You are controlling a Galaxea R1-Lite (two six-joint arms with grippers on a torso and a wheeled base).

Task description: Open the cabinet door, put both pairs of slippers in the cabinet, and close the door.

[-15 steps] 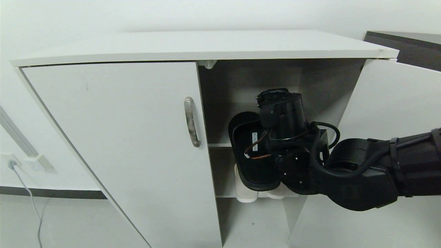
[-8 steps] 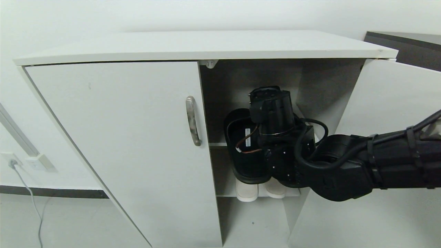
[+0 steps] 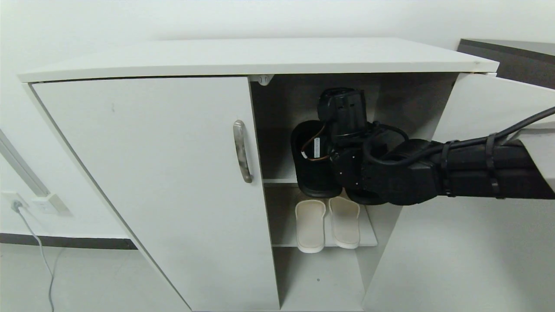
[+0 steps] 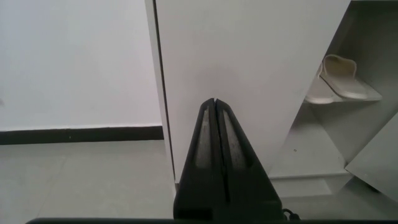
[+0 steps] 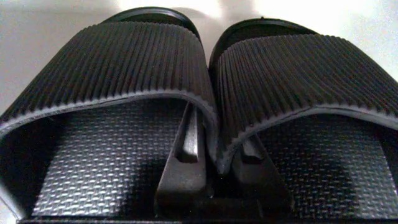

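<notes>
**Black pair in my right fingers at the upper opening of the cabinet**

I am gripping the black slippers (image 3: 314,160) with my right gripper (image 5: 216,158). One finger is sitting inside each slipper, and the two are pinching the inner walls of the pair together, so both slippers are hanging side by side from one clamp. In the right wrist view their ribbed straps are arching over my fingers (image 5: 186,146).

From the head view, my right arm is reaching into the open right half of the cabinet (image 3: 260,56). The black pair is hanging at the level of the upper shelf (image 3: 273,181), toes pointing inward and heels near its front edge. I cannot tell whether the soles are touching that shelf.

The white slippers (image 3: 327,223) are lying side by side on the lower shelf (image 3: 366,236), just below the black pair, heels toward the front.

The right door (image 3: 485,112) is standing swung wide open. The left door (image 3: 143,173) is sitting shut, its metal handle (image 3: 241,151) beside the opening.

My left gripper (image 4: 214,106) is hanging low in front of the shut left door, fingers pressed together on nothing.
</notes>
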